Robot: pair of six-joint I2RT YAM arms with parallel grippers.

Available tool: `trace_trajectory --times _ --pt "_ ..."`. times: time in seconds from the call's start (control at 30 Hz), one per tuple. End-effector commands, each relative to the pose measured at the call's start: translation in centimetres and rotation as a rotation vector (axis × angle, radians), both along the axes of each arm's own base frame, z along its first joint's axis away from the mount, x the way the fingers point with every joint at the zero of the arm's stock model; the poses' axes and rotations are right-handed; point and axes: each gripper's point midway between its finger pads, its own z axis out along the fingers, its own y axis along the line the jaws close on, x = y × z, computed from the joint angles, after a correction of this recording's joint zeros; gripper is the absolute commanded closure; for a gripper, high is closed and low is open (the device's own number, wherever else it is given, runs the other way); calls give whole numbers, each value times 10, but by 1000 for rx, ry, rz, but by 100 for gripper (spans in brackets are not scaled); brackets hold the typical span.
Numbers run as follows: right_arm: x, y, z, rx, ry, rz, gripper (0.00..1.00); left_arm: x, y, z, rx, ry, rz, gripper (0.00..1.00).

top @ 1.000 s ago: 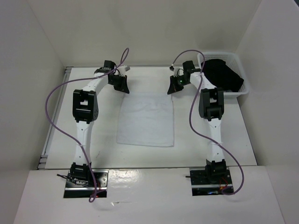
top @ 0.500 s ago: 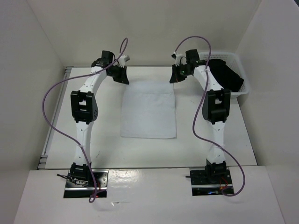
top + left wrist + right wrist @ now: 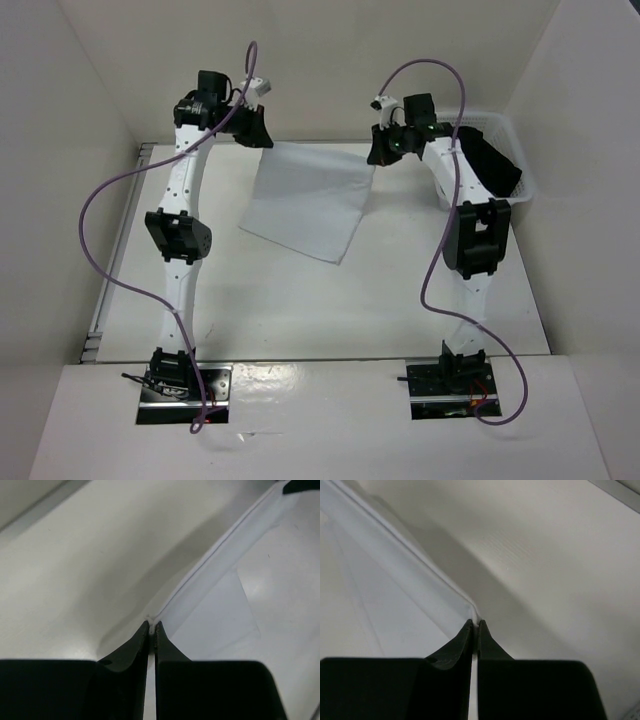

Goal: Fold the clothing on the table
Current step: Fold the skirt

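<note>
Left wrist view has the left tool (image 3: 151,625) pinched shut on a hemmed corner of the clothing (image 3: 210,610), with only a sliver of cloth between its tips; the right tool (image 3: 474,622) nips the opposite corner just as thinly. From those two tools the white sheet hangs stretched between them and slopes down toward the arm bases, its lower edge near or on the counter (image 3: 400,290), I cannot tell which. With so little fabric caught, pulling the tools apart or swinging quickly could tear a corner free and drop the sheet crumpled. Just beside the right tool sits a basket (image 3: 522,195) holding a black garment (image 3: 490,165), which a wide swing might snag
</note>
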Motion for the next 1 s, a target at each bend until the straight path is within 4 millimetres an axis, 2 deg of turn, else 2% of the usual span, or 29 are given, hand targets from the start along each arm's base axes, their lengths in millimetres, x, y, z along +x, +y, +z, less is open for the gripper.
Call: trace_trajectory --times 0.0,0.1,0.13,0.17,0.3,0.33,0.37,0.47,0.5,0.53,0.57,0.6,0.63,0.67,0.7,0.73,0.77,0.83,0.87,0.9,0.97 --pt "-15 -9 56 -29 -138 -5 100 -33 6 -10 -8 118 -63 100" --pt "-33 -3 70 -34 -179 12 100 -45 -2 7 -1 105 -75 100" --pt "-38 -1 61 -46 -158 11 100 -44 0 3 9 113 -67 100" --pt "-37 -1 59 -45 -161 11 100 -45 -4 9 20 91 -67 100" --pt "-39 -2 50 -52 -140 9 100 -46 -10 6 33 115 -41 100" --pt "-39 -2 50 -52 -140 9 100 -49 -19 5 43 120 -44 100" --pt "-41 2 50 -51 -140 18 100 -47 -15 -4 60 155 -1 100" --pt "-44 2 40 -56 -116 19 100 -56 -27 18 74 137 56 100" --pt "-45 2 41 -54 -125 18 100 -61 -22 38 84 117 136 100" --pt "-46 1 46 -52 -134 18 100 -66 -22 31 102 146 163 100" --pt "-46 2 42 -53 -133 18 100 -71 -27 38 111 136 185 100" --pt "-46 2 42 -53 -133 18 100 -80 -20 59 119 100 247 100" --pt "-48 1 37 -55 -121 19 100 -84 -15 62 126 98 277 100" --pt "-46 2 39 -48 -126 13 100 -89 -15 44 148 141 287 100" --pt "-47 2 35 -49 -117 13 100 -99 -9 59 139 112 312 100" --pt "-48 3 35 -43 -116 20 100 -96 -8 59 132 81 322 100" --pt "-48 3 32 -43 -115 20 100 -111 -1 36 166 129 332 100" --pt "-46 3 34 -41 -125 20 100 -106 7 18 187 96 373 100" --pt "-48 8 25 -44 -107 31 100 -110 10 12 197 87 375 100" --pt "-48 8 25 -44 -107 31 100 -109 20 -19 221 125 387 100" --pt "-47 7 20 -52 -98 25 100 -111 27 -39 208 150 374 100"
